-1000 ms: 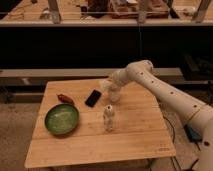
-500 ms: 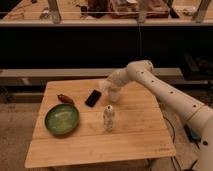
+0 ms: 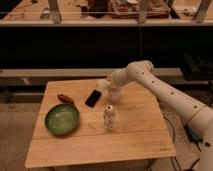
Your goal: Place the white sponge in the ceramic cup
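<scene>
The ceramic cup [image 3: 114, 95] stands upright on the wooden table [image 3: 140, 135], just right of a black phone. My gripper [image 3: 106, 84] hovers right over the cup's upper left rim, with the white arm reaching in from the right. It is shut on the white sponge [image 3: 102, 83], a small off-white pad at its tip, held just above and left of the cup's mouth. The cup's inside is hidden.
A black phone [image 3: 93, 98] lies left of the cup. A green bowl [image 3: 62, 119] sits at the left, with a red-brown object [image 3: 65, 98] behind it. An upright white patterned bottle [image 3: 108, 119] stands in front of the cup. A dark shelf runs behind the table.
</scene>
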Controlling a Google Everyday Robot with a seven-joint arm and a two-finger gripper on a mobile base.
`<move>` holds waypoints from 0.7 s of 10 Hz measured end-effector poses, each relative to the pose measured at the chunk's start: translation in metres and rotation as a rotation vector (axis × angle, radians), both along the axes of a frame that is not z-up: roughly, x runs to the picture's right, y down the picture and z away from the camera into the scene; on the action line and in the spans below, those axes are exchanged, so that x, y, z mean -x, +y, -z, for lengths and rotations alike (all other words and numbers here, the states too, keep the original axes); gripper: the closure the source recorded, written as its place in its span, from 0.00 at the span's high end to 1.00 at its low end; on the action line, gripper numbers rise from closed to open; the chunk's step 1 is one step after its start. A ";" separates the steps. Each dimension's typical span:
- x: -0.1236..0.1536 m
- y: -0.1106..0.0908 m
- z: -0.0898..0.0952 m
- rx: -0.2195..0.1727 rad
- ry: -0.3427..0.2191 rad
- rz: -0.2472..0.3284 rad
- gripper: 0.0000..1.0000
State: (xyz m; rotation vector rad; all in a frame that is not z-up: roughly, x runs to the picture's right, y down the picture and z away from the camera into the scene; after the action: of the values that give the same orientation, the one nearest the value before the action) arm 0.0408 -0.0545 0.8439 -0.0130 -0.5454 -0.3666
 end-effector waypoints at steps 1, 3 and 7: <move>-0.010 -0.012 0.012 -0.028 0.005 -0.037 0.03; -0.038 -0.034 0.028 -0.075 0.026 -0.115 0.03; -0.056 -0.045 0.022 -0.102 0.144 -0.144 0.19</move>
State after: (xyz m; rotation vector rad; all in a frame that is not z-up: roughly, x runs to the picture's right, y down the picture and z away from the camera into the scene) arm 0.0971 -0.0991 0.8222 0.0975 -0.3827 -0.2502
